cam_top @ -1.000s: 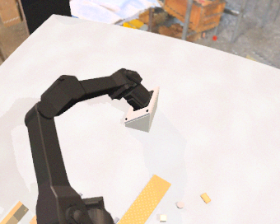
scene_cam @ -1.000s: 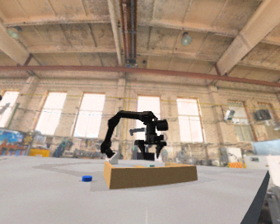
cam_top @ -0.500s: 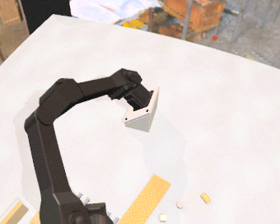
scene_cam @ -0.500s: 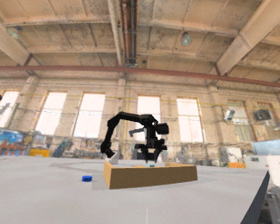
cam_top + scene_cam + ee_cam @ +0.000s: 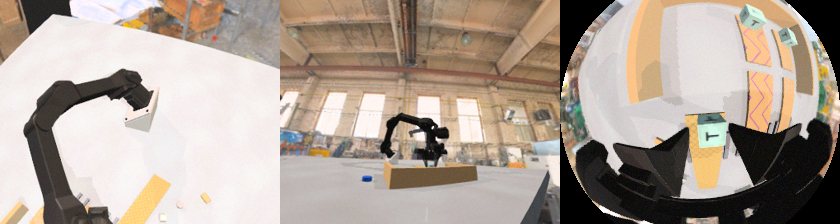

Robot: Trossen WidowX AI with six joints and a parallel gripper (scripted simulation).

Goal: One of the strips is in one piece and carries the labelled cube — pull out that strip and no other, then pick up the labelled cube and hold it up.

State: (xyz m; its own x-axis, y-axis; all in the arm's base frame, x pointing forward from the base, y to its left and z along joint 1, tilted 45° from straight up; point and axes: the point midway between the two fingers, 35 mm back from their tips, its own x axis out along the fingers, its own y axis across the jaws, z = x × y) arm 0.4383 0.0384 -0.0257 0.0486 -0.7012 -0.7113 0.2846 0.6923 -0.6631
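- Wrist view: gripper [image 5: 431,163] [image 5: 709,128] fingers stand partly spread, astride the T-labelled cube [image 5: 711,136], apparently not touching it; centre them, lower level, then close squarely.
- Beneath it, the unbroken lattice-patterned strip [image 5: 144,202] [image 5: 707,175] lies well apart from the desk's [image 5: 226,103] [image 5: 333,198] [image 5: 610,90] far-left corner; avoid pinching it.
- Farther, leave the split zigzag strip [image 5: 760,100] alone.

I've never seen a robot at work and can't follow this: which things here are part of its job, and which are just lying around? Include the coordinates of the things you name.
Part of the job:
- gripper [image 5: 709,128]
- cube between its fingers, marked T [image 5: 711,136]
- dotted strip under it [image 5: 144,200] [image 5: 707,172]
- zigzag strip, cut across [image 5: 760,100]

Apparently just lying about:
- blue disc [image 5: 366,179]
- pink disc [image 5: 180,204]
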